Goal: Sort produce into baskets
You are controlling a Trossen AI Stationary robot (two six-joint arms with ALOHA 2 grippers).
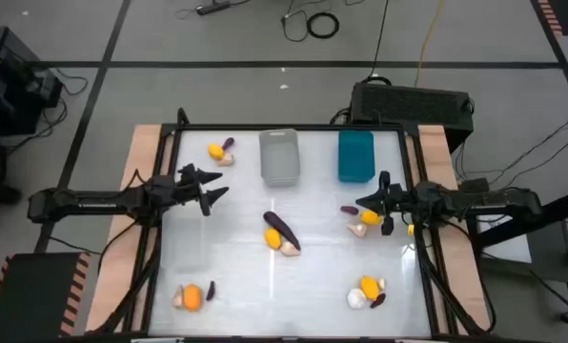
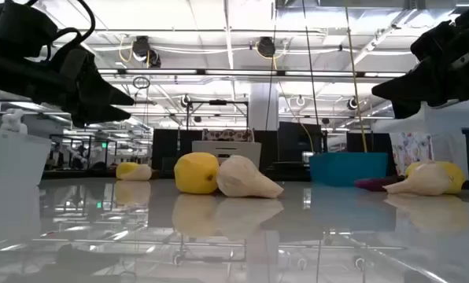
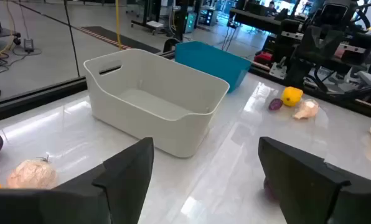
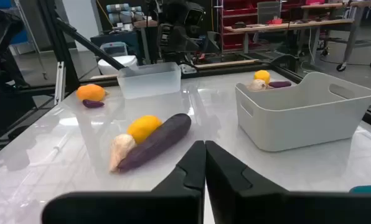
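On the glossy white worktop (image 1: pixel 236 276), nearest the front edge from the light grey basket (image 1: pixel 279 157), lie an orange fruit (image 1: pixel 192 297) and a yellow fruit (image 1: pixel 369 286) beside a cream bulb (image 1: pixel 357 299). Closer to the basket, a long dark purple eggplant (image 1: pixel 282 229) touches a yellow fruit. Left of the basket the left claw (image 1: pixel 211 189) hangs released; right of it, the right claw (image 1: pixel 364 202) is clenched, empty. The teal basket (image 1: pixel 355 155) stands just beside the grey one.

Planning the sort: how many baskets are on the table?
3. The grey basket and the teal basket sit side by side at the far edge; the clear basket sits toward the table's left side, hard to see from above.
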